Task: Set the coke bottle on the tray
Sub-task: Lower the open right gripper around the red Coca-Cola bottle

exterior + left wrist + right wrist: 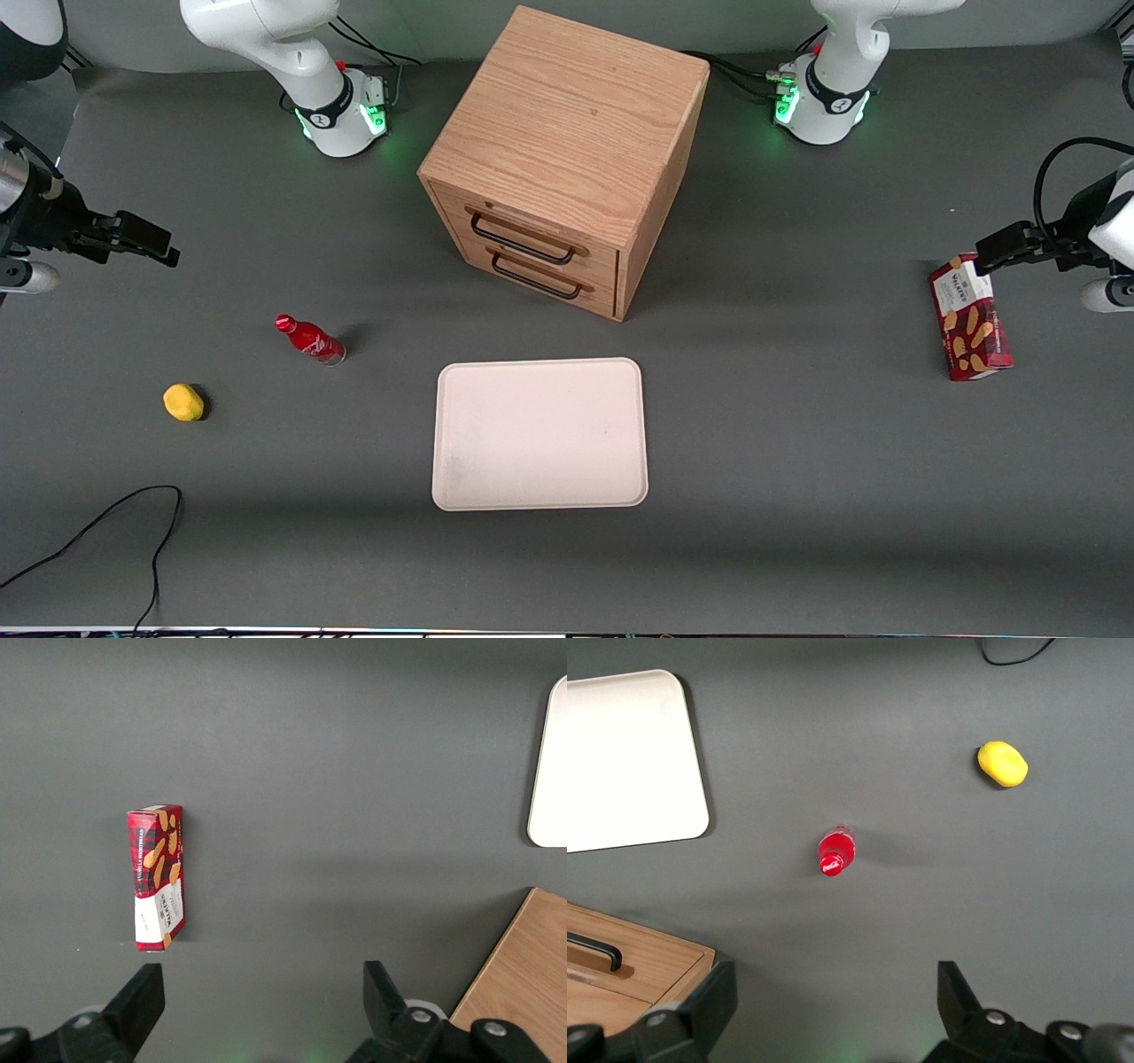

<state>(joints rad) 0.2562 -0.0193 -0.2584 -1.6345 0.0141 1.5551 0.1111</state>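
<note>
The coke bottle [309,339] is a small slim red bottle with a red cap; it stands upright on the grey table, beside the tray toward the working arm's end. In the right wrist view the coke bottle [835,850] shows cap-up. The cream-white tray [539,433] lies flat and bare, nearer the front camera than the wooden drawer box; its corner shows in the right wrist view [629,762]. My right gripper [142,239] hovers open and empty high above the table at the working arm's end, well apart from the bottle. In its wrist view the gripper [833,1001] has wide-spread fingers.
A wooden two-drawer box [558,159] stands farther from the front camera than the tray. A yellow lemon-like object [183,402] lies near the bottle. A red biscuit box [970,317] lies toward the parked arm's end. A black cable [106,523] trails near the front edge.
</note>
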